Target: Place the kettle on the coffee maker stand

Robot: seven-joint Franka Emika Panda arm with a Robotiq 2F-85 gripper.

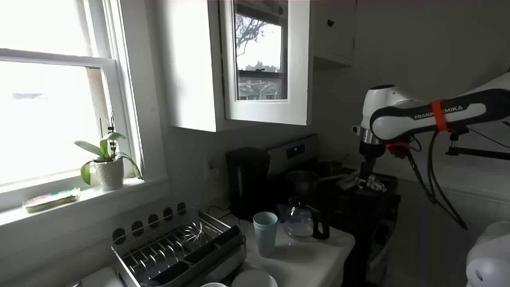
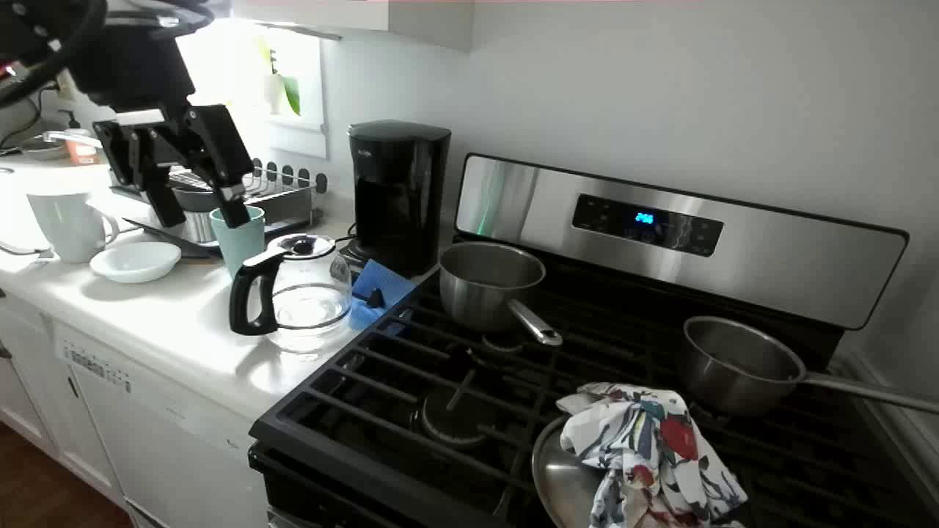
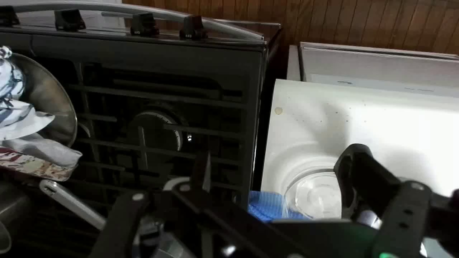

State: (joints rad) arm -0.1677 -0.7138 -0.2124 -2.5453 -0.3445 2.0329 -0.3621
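The kettle is a clear glass carafe (image 2: 312, 304) with a black side handle, upright on the white counter beside the stove; it also shows in an exterior view (image 1: 299, 225) and below me in the wrist view (image 3: 315, 195). The black coffee machine (image 2: 400, 183) stands behind it against the wall, also dark in an exterior view (image 1: 247, 175). Its stand (image 2: 396, 262) is at its foot, bare where visible; the machine is out of the wrist view. My gripper (image 2: 204, 209) (image 1: 364, 177) is open and empty, above and apart from the kettle. In the wrist view my fingers (image 3: 292, 172) partly hide the kettle.
A pale blue-green cup (image 1: 265, 233) and a metal dish rack (image 1: 179, 247) stand beside the kettle. A blue cloth (image 2: 380, 286) lies between kettle and stove. Pots (image 2: 490, 275) and a patterned towel (image 2: 653, 447) sit on the stove. A cabinet door (image 1: 267, 109) hangs open above.
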